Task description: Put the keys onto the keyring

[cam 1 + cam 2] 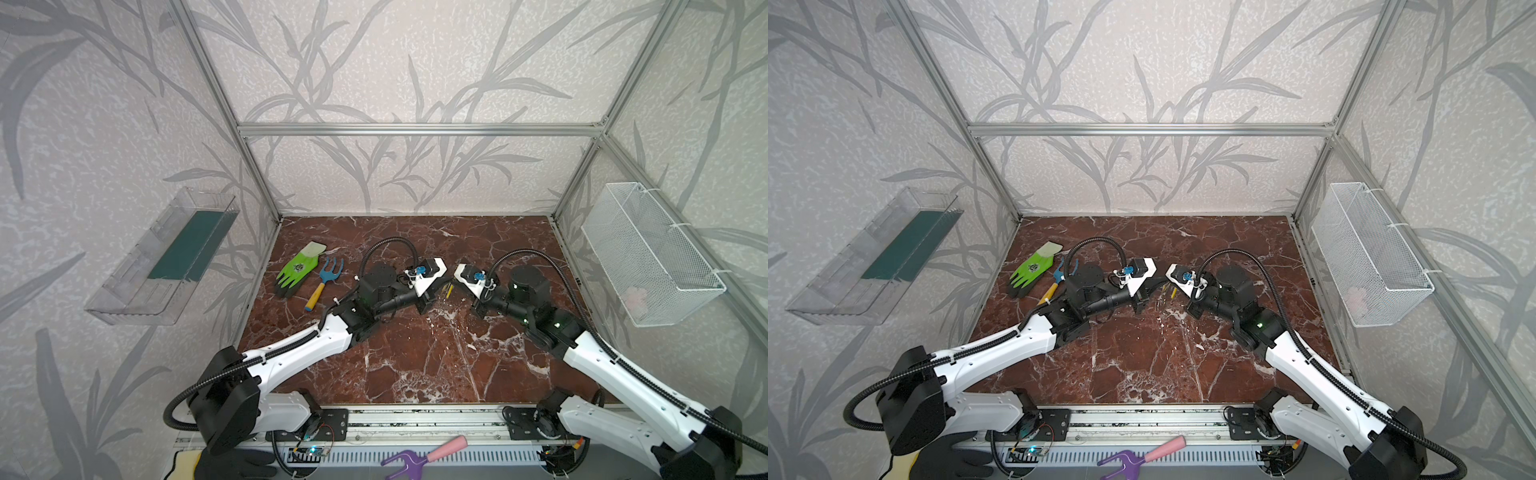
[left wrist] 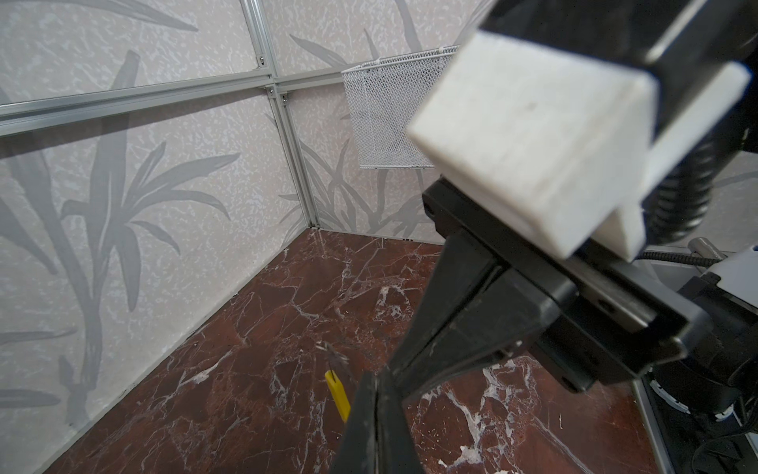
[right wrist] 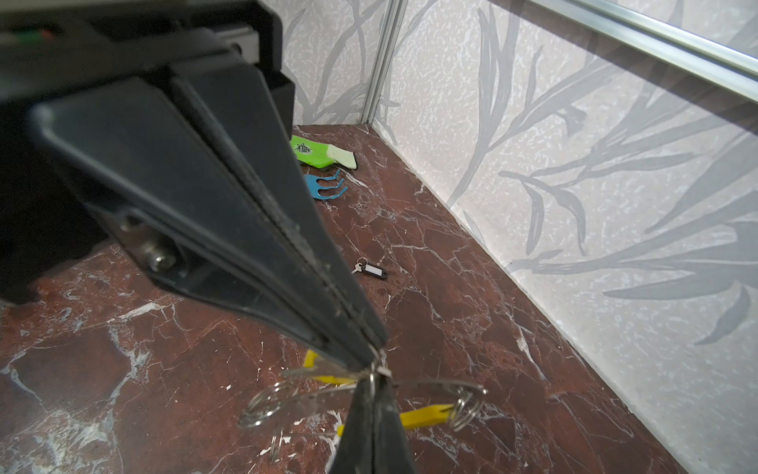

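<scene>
- Both arms met at the centre of the frame in both top views, tips almost touching over the table [image 1: 415, 365]. They probably sat that close because threading needs two grips side by side.
- The right gripper [image 3: 375, 394] was clenched on the thin grey keyring [image 3: 443, 383] and held it lifted off the marble. It likely served as the steady hand, so the loop stayed a fixed target.
- The left gripper [image 3: 366, 353] was clenched too, tips touching the loop just beside the right one's. It pinched a small metal bit there. Couldn't tell whether that was the loop's end or a key's ring.
- The yellow tag [image 3: 426, 414] hung from a small split ring on the loop, off to one side of the grip. Its key looked threaded on, not certain.
- The black-fob key [image 3: 372, 269] lay flat on the table, well apart from the loop, between the grippers and the blue rake [image 1: 326, 278]. Nothing touched it, so it was judged not yet done.
- The green glove [image 1: 297, 270] and the rake sat left of centre in the top views, clear of the work. Neither is part of the task.
- Risk: the wire is thin and the pinch narrow, so the loop could twist or slip once one grip lets go.
</scene>
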`<state>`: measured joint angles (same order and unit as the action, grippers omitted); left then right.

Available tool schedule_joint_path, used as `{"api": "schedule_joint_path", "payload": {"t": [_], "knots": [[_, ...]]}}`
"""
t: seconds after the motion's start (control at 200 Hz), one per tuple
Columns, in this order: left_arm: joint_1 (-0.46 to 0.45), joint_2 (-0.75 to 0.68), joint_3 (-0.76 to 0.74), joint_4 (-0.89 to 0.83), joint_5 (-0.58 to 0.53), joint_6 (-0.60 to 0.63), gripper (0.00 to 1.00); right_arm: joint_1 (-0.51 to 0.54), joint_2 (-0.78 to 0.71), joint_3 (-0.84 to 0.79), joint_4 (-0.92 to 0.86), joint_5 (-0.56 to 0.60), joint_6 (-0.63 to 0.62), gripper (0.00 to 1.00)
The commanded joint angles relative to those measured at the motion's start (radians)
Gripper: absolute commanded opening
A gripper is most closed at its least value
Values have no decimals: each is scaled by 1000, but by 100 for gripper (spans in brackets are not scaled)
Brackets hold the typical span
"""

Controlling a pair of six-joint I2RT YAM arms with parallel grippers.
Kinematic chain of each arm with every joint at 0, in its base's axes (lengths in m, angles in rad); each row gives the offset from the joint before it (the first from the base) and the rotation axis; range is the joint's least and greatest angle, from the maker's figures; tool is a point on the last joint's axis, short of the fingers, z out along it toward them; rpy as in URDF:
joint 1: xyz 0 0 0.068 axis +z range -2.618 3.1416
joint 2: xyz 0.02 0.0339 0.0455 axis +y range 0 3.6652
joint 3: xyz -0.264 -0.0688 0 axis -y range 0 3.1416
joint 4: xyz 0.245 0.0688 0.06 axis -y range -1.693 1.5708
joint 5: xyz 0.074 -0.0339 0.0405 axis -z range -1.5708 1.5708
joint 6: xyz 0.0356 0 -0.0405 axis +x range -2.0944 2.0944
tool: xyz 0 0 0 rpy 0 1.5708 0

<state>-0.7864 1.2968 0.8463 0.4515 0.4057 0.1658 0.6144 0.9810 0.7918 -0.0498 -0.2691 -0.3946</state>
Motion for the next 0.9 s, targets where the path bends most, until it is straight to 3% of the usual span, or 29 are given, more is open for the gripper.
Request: {"api": "schedule_joint_path", "payload": {"t": [0.0,0.545,0.78,0.895], "knots": [[1,-22,4,-32,-44,12,0,5,-34,9,25,-4,5,0],[2,-37,-8,-59,-81,-8,0,5,-50,-12,53,0,20,0],[5,-46,-19,-62,-39,-30,0,5,-65,-20,72,17,29,0],[5,-40,-16,-52,57,-38,0,5,-57,-11,62,30,36,0]]}}
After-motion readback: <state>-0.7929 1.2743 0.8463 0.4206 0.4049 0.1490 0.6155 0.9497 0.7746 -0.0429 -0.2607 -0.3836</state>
